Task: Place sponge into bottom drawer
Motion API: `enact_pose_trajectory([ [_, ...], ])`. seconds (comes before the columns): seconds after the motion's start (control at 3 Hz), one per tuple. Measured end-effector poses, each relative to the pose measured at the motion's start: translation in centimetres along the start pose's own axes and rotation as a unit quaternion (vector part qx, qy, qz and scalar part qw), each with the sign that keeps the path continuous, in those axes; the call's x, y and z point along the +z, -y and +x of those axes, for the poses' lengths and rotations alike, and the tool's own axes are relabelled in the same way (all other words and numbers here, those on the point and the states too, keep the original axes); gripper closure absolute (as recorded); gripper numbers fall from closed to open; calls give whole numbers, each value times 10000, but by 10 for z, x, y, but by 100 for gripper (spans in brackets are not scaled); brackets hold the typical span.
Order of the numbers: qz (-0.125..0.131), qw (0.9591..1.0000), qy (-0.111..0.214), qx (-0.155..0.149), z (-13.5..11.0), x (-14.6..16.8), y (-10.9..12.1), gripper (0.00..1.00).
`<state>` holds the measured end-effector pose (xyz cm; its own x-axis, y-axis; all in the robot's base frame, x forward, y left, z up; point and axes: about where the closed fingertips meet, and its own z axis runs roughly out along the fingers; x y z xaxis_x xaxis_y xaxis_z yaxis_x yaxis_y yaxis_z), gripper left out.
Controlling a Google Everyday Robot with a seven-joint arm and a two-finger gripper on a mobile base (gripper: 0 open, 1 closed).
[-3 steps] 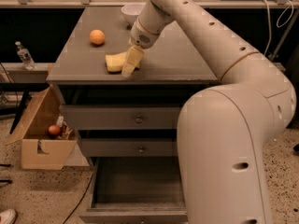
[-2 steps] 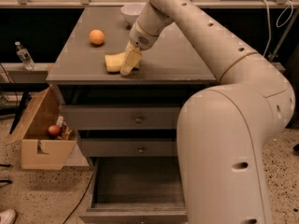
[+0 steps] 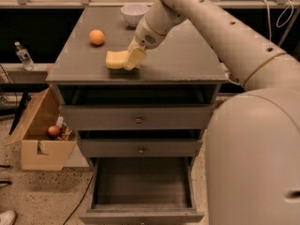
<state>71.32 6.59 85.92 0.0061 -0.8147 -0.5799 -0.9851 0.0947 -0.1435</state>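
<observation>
The pale yellow sponge [image 3: 115,59] is on the grey tabletop [image 3: 187,55], near its front edge and left of centre. My gripper [image 3: 135,58] comes down from the upper right and is shut on the sponge's right end, holding it at or just above the tabletop. The bottom drawer [image 3: 140,184] is pulled fully open below, and its dark wood floor is bare. The two drawers above it are only slightly open.
An orange [image 3: 96,37] lies on the tabletop left of the sponge. A white bowl [image 3: 134,13] stands at the table's back. A cardboard box [image 3: 40,135] holding a small fruit sits on the floor at the left. A bottle [image 3: 23,56] stands on the left ledge.
The gripper has shifted slightly and closed on the sponge. The orange, the bowl and the drawers have not moved.
</observation>
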Motion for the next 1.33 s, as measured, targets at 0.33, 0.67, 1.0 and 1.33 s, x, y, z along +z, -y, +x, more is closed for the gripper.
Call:
enact_pose_trajectory([
  [0.33,252,9992,304,74,2,-44,-32,98],
  [0.67,209,9976,507,413,34,-77,-85,100],
  [1.0,189,9979,461,420,37,-77,-88,100],
  [1.33,118,9981,396,449,49,-75,-110,100],
])
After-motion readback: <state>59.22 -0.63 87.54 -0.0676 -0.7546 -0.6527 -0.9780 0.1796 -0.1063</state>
